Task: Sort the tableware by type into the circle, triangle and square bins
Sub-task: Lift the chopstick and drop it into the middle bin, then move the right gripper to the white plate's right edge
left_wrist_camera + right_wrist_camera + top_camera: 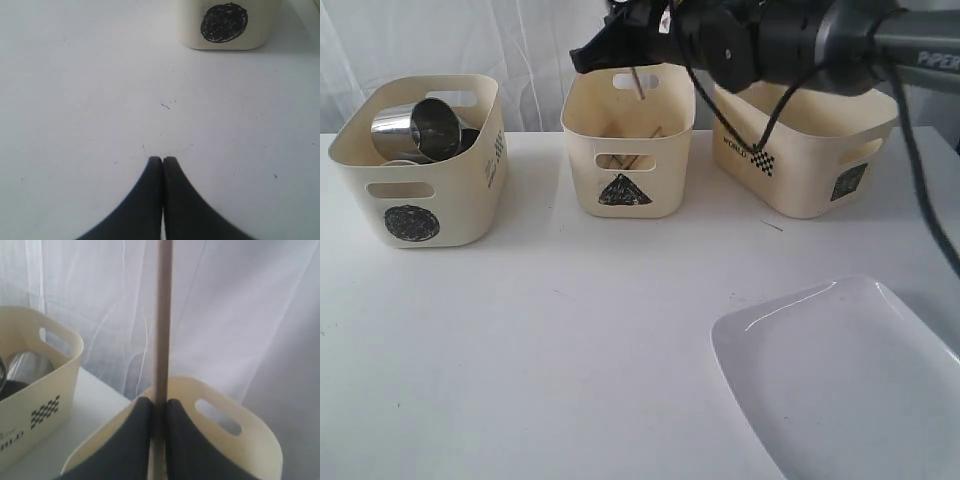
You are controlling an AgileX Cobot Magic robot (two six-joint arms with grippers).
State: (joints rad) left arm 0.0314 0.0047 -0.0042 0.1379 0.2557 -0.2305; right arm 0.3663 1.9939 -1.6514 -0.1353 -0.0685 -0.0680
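Chopstick hangs near upright, clamped in the right pincer, with the triangle bin directly below. For a clean drop, I would lower the stick's end inside the rim before letting go, so it cannot tip over the wall. The left pincer is pressed shut and empty, above the bare counter. The plate lies well apart from both.

Ext cam: front of desk, a bit high, looks across. L wrist cam: low, near desk, faces circle bin. R wrist cam: up over triangle bin. Both bins also in ext view.
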